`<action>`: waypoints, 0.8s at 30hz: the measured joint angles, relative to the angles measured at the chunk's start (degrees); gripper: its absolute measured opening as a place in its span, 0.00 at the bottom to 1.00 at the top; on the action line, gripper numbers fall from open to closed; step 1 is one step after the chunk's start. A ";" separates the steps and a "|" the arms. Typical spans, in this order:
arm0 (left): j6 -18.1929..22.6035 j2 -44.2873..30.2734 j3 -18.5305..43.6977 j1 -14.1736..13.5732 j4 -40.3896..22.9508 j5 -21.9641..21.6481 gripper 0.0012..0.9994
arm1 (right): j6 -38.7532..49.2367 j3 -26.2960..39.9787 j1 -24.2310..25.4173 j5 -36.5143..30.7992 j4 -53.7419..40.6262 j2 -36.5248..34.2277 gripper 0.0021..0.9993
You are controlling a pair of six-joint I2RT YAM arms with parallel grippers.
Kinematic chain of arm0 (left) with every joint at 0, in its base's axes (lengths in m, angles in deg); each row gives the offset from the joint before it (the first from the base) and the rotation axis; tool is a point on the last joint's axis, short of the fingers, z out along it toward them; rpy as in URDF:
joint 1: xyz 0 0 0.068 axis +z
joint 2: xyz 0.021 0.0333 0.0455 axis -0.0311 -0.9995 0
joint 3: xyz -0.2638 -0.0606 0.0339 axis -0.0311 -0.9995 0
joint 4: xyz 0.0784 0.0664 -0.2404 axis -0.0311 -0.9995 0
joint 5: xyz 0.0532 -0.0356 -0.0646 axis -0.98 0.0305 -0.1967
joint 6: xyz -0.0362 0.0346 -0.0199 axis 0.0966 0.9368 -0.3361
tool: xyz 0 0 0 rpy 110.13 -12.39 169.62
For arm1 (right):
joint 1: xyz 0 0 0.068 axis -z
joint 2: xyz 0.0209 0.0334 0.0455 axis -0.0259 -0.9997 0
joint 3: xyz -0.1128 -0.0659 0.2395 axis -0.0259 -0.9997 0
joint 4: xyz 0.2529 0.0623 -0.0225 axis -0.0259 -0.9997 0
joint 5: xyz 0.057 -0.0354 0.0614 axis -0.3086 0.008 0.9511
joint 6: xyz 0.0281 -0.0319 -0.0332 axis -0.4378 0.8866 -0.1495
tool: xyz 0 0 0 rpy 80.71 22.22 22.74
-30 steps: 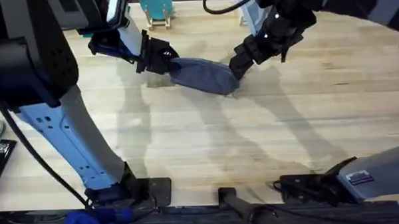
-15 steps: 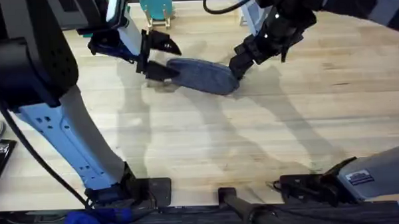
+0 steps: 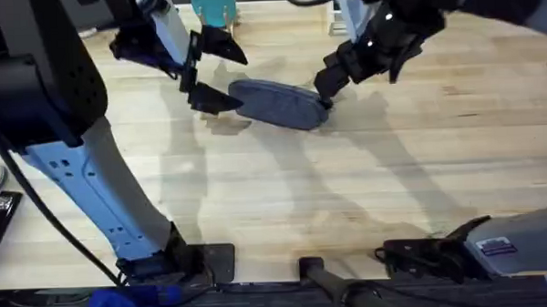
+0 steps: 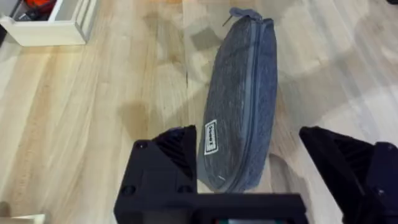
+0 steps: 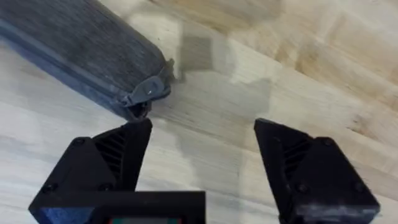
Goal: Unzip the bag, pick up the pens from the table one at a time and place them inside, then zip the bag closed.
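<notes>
Blue-grey pencil pouch (image 3: pixel 279 102) lies flat on the wooden surface (image 3: pixel 366 187), zipper closed along its top, metal pull (image 5: pixel 146 91) at the end toward the right arm. Left end effector (image 3: pixel 216 73) spread wide, straddling the pouch's other end, holding nothing. Right end effector (image 3: pixel 326 86) also wide, empty, just beside the pull.

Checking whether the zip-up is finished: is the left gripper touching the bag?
Apart. In the left wrist view the left gripper is open, its fingers straddling the end of the bag, with bare table showing beside it.
</notes>
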 joint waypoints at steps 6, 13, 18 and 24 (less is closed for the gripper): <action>0.89 0.00 7.43 -0.75 -7.16 -2.61 1.00 | -1.19 0.02 0.57 0.07 -0.25 5.03 1.00; 1.13 0.00 15.71 -5.39 -12.89 -8.28 1.00 | -3.02 0.02 4.35 4.12 -1.47 7.25 1.00; -1.56 0.00 19.64 -9.42 -13.37 -12.41 1.00 | -3.67 0.02 6.89 7.77 -1.55 8.38 1.00; -5.44 0.00 20.19 -13.31 -12.08 -15.54 1.00 | -3.85 0.02 7.13 9.57 -1.58 8.76 1.00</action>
